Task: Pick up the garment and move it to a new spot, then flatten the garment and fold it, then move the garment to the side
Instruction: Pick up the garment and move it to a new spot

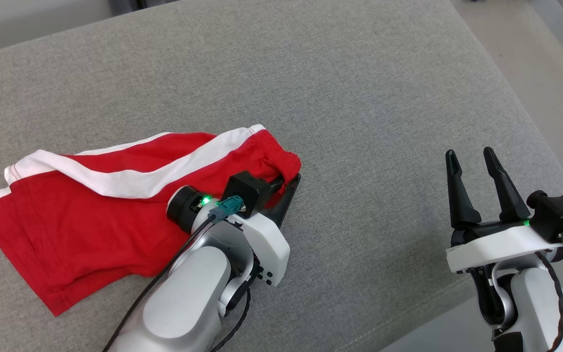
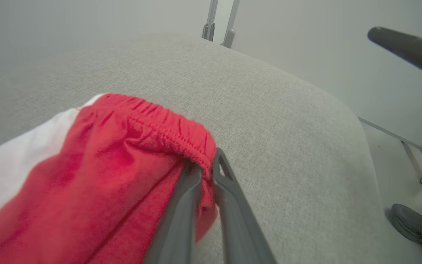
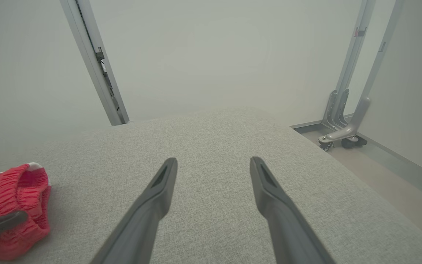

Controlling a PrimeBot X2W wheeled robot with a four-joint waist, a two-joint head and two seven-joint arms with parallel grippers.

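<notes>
Left pincer (image 2: 206,167), jaws nearly together, pinches the waistband (image 2: 167,132) of the shorts (image 1: 91,205), which trail to its left across the cushion (image 1: 359,98). Right pincer (image 1: 472,156) stands wide and bare, well apart. We judge the cloth light and limp; the thick elastic waistband offers the surest hold.

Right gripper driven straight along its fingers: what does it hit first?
Way looks free: the right gripper points across the grey woven-fabric cushion toward a pale wall. It may graze the cushion first; pitch is unclear. The red white-striped shorts lie off to its left.
</notes>
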